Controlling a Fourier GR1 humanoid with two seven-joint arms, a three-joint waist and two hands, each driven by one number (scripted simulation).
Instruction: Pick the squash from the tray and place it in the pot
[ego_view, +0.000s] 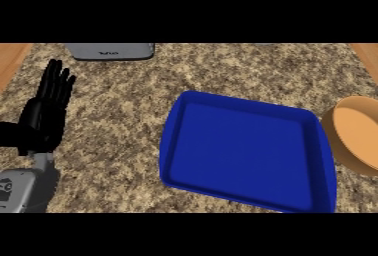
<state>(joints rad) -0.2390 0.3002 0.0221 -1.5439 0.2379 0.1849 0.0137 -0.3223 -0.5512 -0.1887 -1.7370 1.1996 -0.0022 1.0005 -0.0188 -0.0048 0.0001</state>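
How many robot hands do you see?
1. The left hand rests open at the left edge, fingers up, beside the blue tray. The right hand is out of view.

One head view looks steeply down, apparently close, over the counter (111, 120).

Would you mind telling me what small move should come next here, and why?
Probably look for the squash first: the blue tray shows nothing on it, the pot sits at its right, and only the left hand shows, resting open at the left.
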